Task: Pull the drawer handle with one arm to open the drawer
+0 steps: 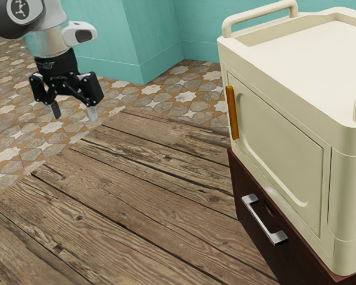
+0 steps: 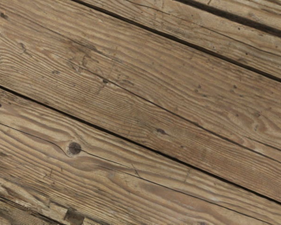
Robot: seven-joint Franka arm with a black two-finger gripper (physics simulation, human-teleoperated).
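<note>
My gripper hangs in the upper left of the exterior view, fingers spread apart with nothing between them, pointing down. Well away from it, on the exterior view's right, a dark brown drawer front carries a silver bar handle. The drawer looks closed, and its lower part is cut off by the picture's edge. Gripper and handle are far apart.
A cream cabinet with a raised-rim top and an orange-brown handle on its door stands above the drawer unit. Wooden planks stretch between arm and furniture; the wrist view looks down on planks. Teal walls rise behind.
</note>
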